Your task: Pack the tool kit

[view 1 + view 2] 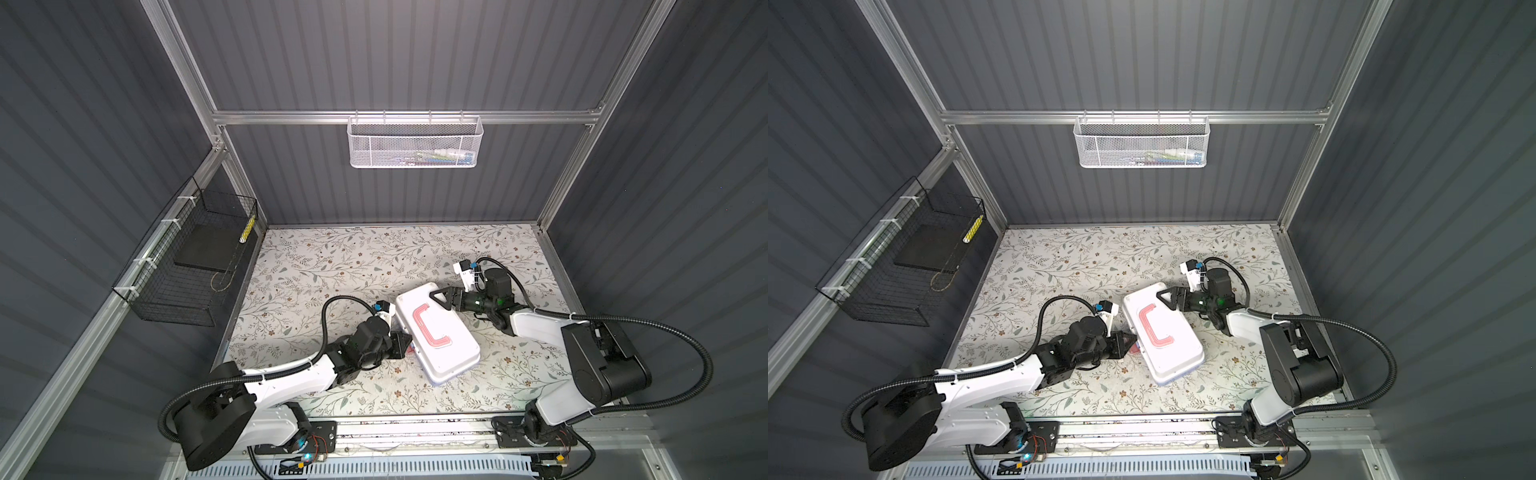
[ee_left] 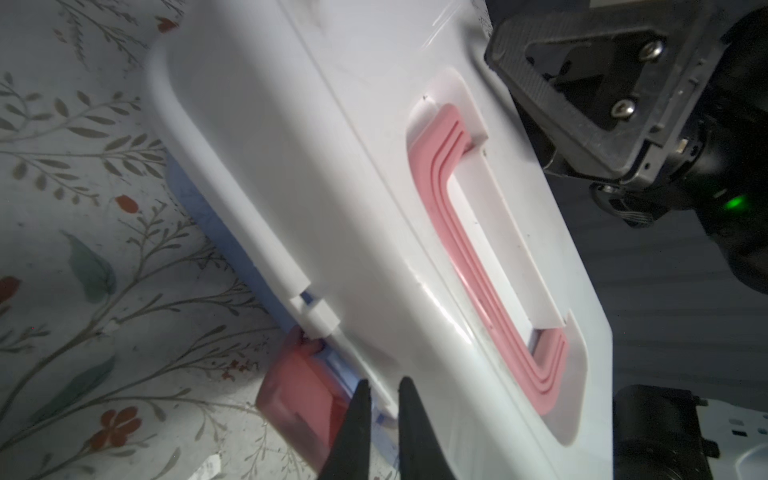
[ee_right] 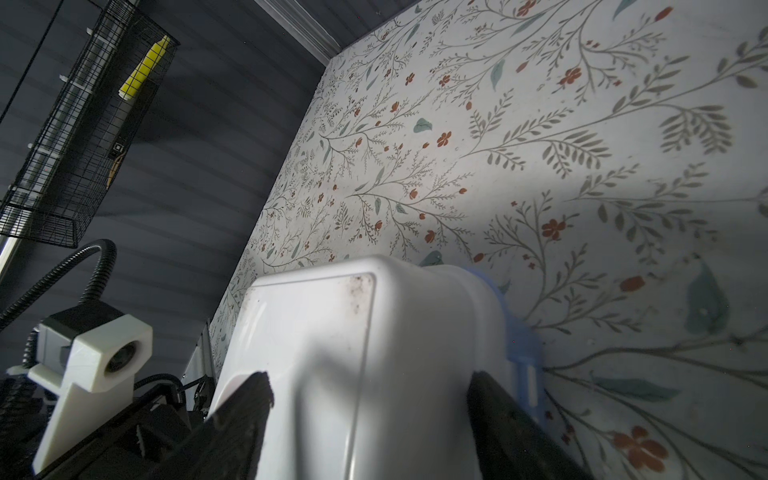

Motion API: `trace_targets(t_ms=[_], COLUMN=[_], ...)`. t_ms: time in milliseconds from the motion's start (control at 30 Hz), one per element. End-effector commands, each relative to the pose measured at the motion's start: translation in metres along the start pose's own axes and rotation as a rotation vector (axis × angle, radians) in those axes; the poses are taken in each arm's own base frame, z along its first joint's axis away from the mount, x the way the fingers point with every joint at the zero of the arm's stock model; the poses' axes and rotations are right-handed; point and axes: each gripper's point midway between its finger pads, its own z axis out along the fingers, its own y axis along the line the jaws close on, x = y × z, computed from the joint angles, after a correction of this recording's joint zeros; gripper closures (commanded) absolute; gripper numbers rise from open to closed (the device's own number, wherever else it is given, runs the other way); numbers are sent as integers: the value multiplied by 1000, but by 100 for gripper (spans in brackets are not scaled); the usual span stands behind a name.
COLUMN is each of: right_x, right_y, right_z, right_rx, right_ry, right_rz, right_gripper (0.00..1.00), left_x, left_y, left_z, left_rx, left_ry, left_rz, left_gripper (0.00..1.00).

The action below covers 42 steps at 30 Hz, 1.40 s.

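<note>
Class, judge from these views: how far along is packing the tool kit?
Nearly done, it seems: the tool kit lies with its lid down, and no loose tools show on the table. In hand: the left gripper, jaws nearly together, sits by the pink latch; the right gripper straddles the box's end, jaws wide. Left: the latch looks not yet fastened.

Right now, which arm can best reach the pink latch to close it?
Left. The left gripper sits right at the pink latch on the tool kit. The right gripper straddles the box's other end, away from the latch, probably steadying it.
</note>
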Motion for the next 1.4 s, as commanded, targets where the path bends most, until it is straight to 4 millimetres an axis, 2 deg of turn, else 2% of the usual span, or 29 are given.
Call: trace_targets(t_ms=[0, 133, 367, 467, 633, 933, 1367], right_x=[64, 64, 63, 63, 64, 64, 66], right_y=[-14, -14, -13, -13, -14, -14, -16], right_z=[3, 4, 3, 3, 3, 4, 5], right_rx=[25, 23, 19, 22, 23, 23, 24], right_ry=[194, 193, 192, 193, 195, 196, 200], right_rz=[184, 186, 185, 183, 188, 185, 190], right_gripper=[23, 23, 23, 23, 23, 23, 23], left_x=[-16, -15, 5, 13, 14, 10, 7], left_y=[11, 25, 61, 65, 41, 10, -1], left_z=[-24, -33, -27, -19, -1, 10, 6], left_rx=[-115, -171, -261, -251, -118, 15, 67], left_ry=[-58, -75, -65, -50, -29, -11, -21], left_rz=[45, 31, -28, -36, -20, 13, 27], left_gripper=[79, 76, 84, 84, 88, 89, 89])
